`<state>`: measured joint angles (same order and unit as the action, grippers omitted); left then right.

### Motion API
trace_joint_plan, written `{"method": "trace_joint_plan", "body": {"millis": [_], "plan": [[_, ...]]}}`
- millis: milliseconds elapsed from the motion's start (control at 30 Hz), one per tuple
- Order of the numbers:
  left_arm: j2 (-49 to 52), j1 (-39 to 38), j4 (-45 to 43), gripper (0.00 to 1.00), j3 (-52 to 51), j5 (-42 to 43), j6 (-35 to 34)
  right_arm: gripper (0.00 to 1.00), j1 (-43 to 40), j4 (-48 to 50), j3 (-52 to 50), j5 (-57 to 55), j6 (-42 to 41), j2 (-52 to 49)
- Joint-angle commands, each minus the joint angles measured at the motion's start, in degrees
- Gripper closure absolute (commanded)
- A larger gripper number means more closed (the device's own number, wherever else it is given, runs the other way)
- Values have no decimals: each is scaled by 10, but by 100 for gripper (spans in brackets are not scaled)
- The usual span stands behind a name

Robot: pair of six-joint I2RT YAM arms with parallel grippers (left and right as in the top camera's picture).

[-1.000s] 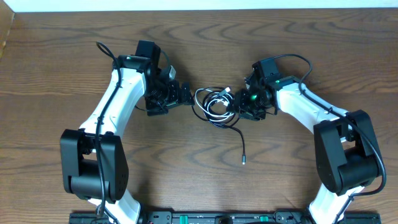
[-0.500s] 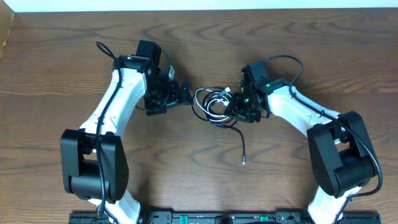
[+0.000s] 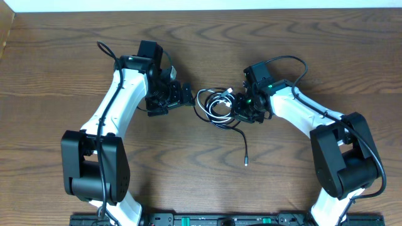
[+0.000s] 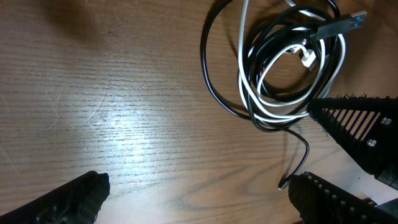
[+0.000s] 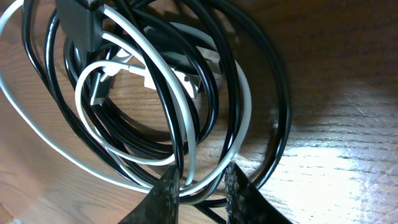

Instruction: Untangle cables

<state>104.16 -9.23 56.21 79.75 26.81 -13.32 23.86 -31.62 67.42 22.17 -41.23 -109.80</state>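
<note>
While the wooden bench fills the overhead view, the two white arms reach in from the lower corners toward its middle, the left arm on the left of the frame and the right arm on the right. Between them, just above the centre of the frame, the cables lie in one tangled coil on the bench. The left tool sits just beside the coil's left edge without touching it; in its wrist view its fingers stand wide apart at the bottom corners with only bare wood between them. The right tool is at the coil's right edge, and in its wrist view its fingertips are drawn close together on strands of the white cable and a black cable that pass through the narrow gap. One black strand trails from the coil toward the lower middle of the frame, ending in a small plug. In the left wrist view a blue-tipped plug juts out at the upper right, and a small white plug rests inside the loops.
</note>
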Motion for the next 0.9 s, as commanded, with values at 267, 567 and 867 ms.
{"method": "trace_joint_plan", "body": {"millis": [267, 567, 867], "plan": [[4, -1, -1, 2, 6, -5, -2, 94, 2, 2, 7, -4, -1, -2], [4, -1, -1, 2, 6, -5, -2, 99, -1, 2, 13, 15, 0, -1], [4, -1, -1, 2, 6, -5, -2, 99, -27, -1, 54, 88, 2, -1]]}}
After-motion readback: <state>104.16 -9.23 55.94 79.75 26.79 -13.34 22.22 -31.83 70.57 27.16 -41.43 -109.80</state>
